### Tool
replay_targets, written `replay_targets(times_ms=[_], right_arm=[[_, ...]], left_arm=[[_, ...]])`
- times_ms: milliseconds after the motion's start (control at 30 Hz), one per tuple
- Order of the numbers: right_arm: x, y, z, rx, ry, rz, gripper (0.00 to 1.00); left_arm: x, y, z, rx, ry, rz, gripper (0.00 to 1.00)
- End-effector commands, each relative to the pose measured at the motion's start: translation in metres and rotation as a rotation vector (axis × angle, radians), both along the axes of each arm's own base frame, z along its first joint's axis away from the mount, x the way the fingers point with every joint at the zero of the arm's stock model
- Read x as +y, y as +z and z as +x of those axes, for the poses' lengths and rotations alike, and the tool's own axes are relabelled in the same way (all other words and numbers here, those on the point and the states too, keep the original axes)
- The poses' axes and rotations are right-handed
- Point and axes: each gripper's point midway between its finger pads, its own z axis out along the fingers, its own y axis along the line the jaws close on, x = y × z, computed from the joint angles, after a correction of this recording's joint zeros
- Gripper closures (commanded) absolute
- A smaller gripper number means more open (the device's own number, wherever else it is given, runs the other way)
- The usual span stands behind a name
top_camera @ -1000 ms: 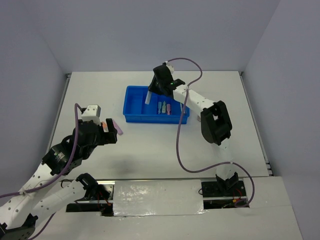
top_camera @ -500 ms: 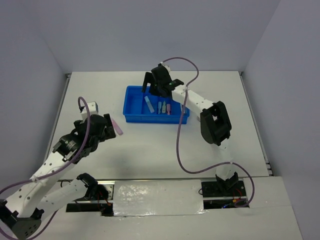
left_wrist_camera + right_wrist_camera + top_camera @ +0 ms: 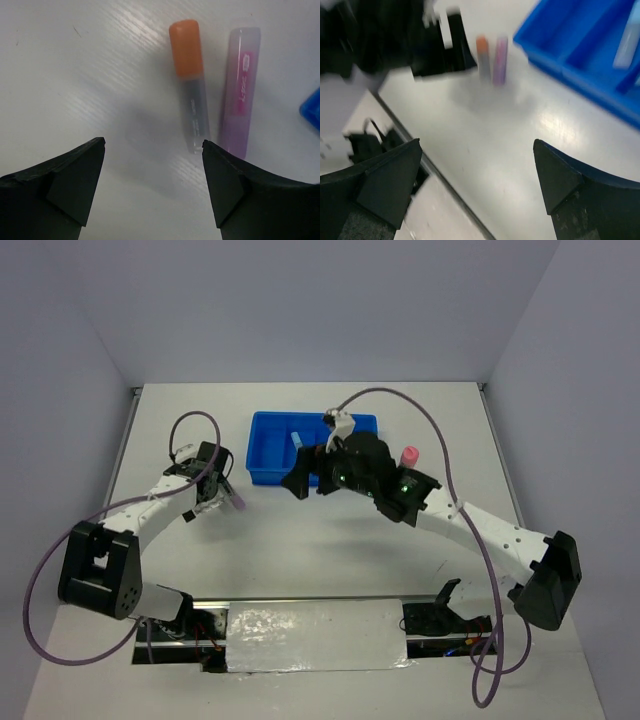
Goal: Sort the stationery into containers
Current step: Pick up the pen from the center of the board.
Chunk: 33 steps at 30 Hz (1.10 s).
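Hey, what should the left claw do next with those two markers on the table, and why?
Probably ease the left claw forward and down until it straddles the orange-capped marker, then close. The claw stands open and empty, and the marker lies flat on the table just ahead of it, outside the blue tray. The purple marker lies close beside, so centre carefully.

A white table [image 3: 300,550] fills the enclosure; in the left wrist view its matte surface shows fine parallel ribbing. Three plain, pale grey-lavender walls close it in: the back wall [image 3: 320,310] along the far edge, and the left wall [image 3: 50,440] and right wall [image 3: 585,440] along the sides. A thin metal rail [image 3: 122,450] runs along the table's left edge. At the near edge lies a glossy, wrinkled white strip [image 3: 315,635] that catches the light. The lighting is soft and even, with only faint shadows.
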Motion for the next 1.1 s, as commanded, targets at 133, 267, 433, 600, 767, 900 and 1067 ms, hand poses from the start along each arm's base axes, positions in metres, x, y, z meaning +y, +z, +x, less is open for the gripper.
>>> replay_targets(times_ms=[133, 267, 433, 600, 767, 900, 1067], right_arm=[[-0.002, -0.066, -0.042, 0.071, 0.093, -0.136, 0.0], [-0.007, -0.061, -0.044, 0.049, 0.089, -0.161, 0.0], [-0.008, -0.053, -0.049, 0.031, 0.091, -0.128, 0.0], [-0.008, -0.057, -0.053, 0.043, 0.105, -0.118, 0.0], [-0.019, -0.053, -0.058, 0.025, 0.098, -0.115, 0.0], [-0.031, -0.046, -0.064, -0.012, 0.09, -0.086, 0.0], [-0.052, -0.043, -0.06, -0.038, 0.012, -0.072, 0.0]], left_arm=[[0.013, -0.027, 0.043, -0.03, 0.081, -0.084, 0.15], [0.006, -0.049, 0.046, 0.007, 0.058, -0.12, 0.18], [0.01, -0.064, 0.036, 0.05, 0.085, -0.106, 0.26], [0.016, -0.072, 0.021, 0.088, 0.115, -0.091, 0.63], [0.04, -0.042, -0.002, 0.059, 0.245, 0.007, 1.0], [0.028, 0.063, 0.023, -0.257, 0.137, 0.082, 0.99], [-0.056, 0.14, 0.089, -0.511, -0.309, -0.119, 0.94]])
